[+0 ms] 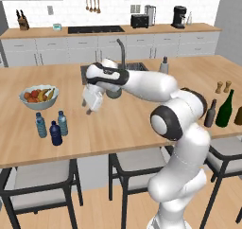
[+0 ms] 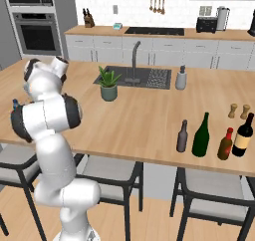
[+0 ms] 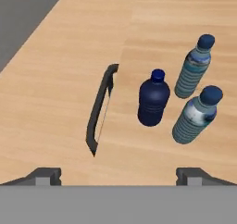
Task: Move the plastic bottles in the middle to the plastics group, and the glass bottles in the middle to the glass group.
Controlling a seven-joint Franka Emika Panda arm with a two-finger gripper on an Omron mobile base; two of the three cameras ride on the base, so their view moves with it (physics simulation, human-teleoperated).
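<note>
The gripper [image 1: 90, 110] was seen hanging above the wooden counter [image 1: 123, 124], with its jaws spread wide and nothing held between them; in the hand view its two dark fingertips [image 3: 44, 176] stood far apart over bare wood. Below and to the left of it, near the front edge of the counter, three small bottles were gathered upright: a dark navy bottle [image 1: 56, 133] in front, and two pale-blue water bottles with blue caps, one [image 1: 41, 125] to its left and one [image 1: 62, 123] to its right. In the hand view the navy bottle [image 3: 153, 98] was shown just beside the two water bottles [image 3: 194, 66] [image 3: 196, 115], none of them touched by the gripper (which water bottle was which could not be told). A bowl of fruit [image 1: 38, 96] was placed behind this group. At the far right end of the counter, a slim dark brown bottle [image 2: 183, 136] and a tall green wine bottle [image 2: 201, 135] were set just beside each other, and further right a small amber bottle with a red cap [image 2: 225, 144] and a dark bottle with a pale label [image 2: 243, 136] were stood. Two wooden shakers [image 2: 238, 111] were seen behind them, and a potted plant [image 2: 108, 84] was placed by the sink [image 2: 142, 76].
</note>
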